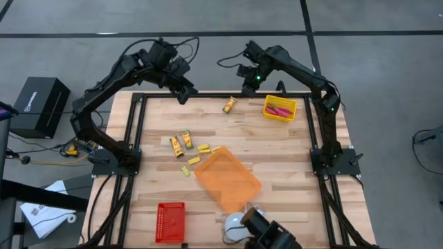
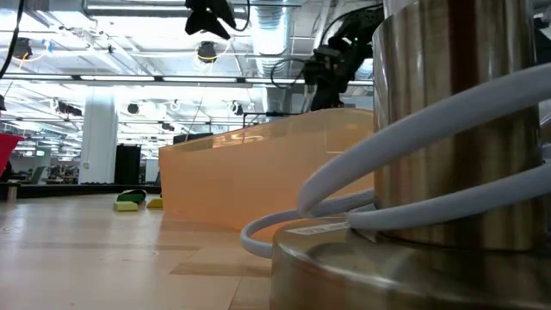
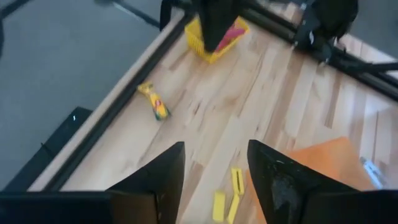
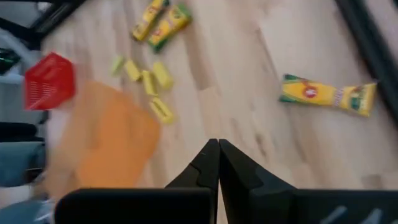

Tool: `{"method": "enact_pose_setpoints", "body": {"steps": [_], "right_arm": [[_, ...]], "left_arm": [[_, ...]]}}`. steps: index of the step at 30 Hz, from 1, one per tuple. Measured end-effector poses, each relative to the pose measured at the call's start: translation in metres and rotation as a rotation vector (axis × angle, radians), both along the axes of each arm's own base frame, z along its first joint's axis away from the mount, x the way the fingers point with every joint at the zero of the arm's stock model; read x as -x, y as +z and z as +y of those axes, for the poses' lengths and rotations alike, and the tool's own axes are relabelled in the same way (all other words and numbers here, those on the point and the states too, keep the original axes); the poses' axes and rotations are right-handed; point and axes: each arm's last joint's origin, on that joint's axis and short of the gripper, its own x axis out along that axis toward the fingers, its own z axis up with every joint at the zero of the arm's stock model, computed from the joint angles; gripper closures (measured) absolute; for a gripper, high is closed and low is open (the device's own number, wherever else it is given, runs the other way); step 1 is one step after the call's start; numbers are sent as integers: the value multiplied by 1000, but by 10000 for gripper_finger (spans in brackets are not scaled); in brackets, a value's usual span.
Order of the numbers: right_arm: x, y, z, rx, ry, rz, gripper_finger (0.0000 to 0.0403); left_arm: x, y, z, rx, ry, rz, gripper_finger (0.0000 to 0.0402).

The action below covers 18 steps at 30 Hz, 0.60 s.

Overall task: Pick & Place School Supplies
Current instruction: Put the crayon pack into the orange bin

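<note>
Shut right gripper (image 4: 218,149), lone packet (image 4: 328,95) flat, long axis crosswise

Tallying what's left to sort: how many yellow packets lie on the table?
3: one packet alone near the far edge beside the yellow bin; two packets side by side mid-table, left of the orange tray.

Both arms are dark, near-black jointed links with loose black cables looping near the wrists. A small green light glows on the right arm. Each claw has two tapered dark fingers.
</note>
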Motion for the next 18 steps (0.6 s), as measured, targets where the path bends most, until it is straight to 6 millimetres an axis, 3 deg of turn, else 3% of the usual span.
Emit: {"method": "enact_pose_setpoints", "body": {"steps": [4, 9, 13, 18], "right_arm": [[-10, 18, 23, -39, 71, -108, 403], [-46, 34, 58, 3, 120, -233, 403], [-70, 30, 68, 7, 24, -244, 403], [-85, 5, 62, 35, -256, -214, 403]], "left_arm": [[-4, -15, -1, 23, -20, 40, 242], [-8, -27, 2, 2, -46, 47, 241], [-7, -27, 3, -41, -45, -4, 244], [13, -18, 2, -95, -11, -68, 257]]}}
